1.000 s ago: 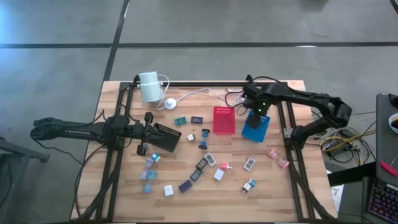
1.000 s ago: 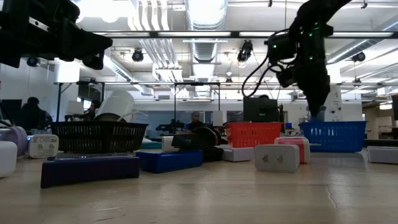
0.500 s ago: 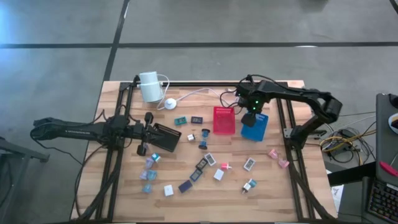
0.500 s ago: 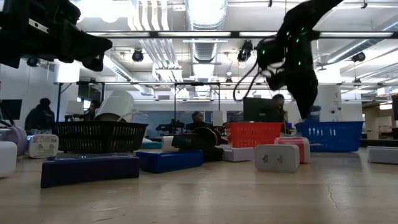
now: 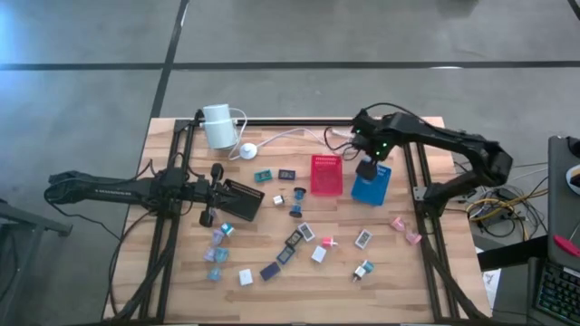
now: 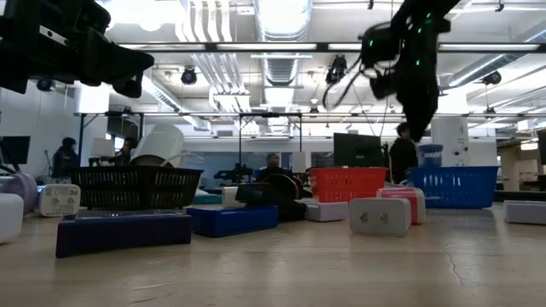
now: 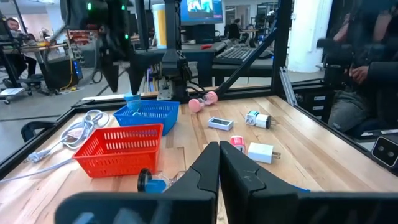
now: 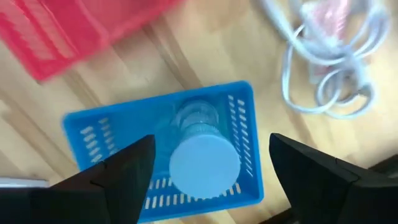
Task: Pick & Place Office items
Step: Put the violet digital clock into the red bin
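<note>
**Right pincer wide open over the blue tray**

On the left side of the wooden tabletop: left pincer shut tight, with nothing in it, just beside the black tray. Behind that, at the back edge: a white cylinder with its cable.

In the middle: many small office items lying loose on the wood, in white, teal, pink and dark colours, spread in front of the trays. A few more sit near the black tray, and two pink ones lie far over on the right. Behind them stands the red tray.

Just to the right of it: the blue tray. Right pincer up in the air above this tray, fingers spread far apart, gripping nothing. Down inside the blue tray: one pale round-topped piece.
</note>
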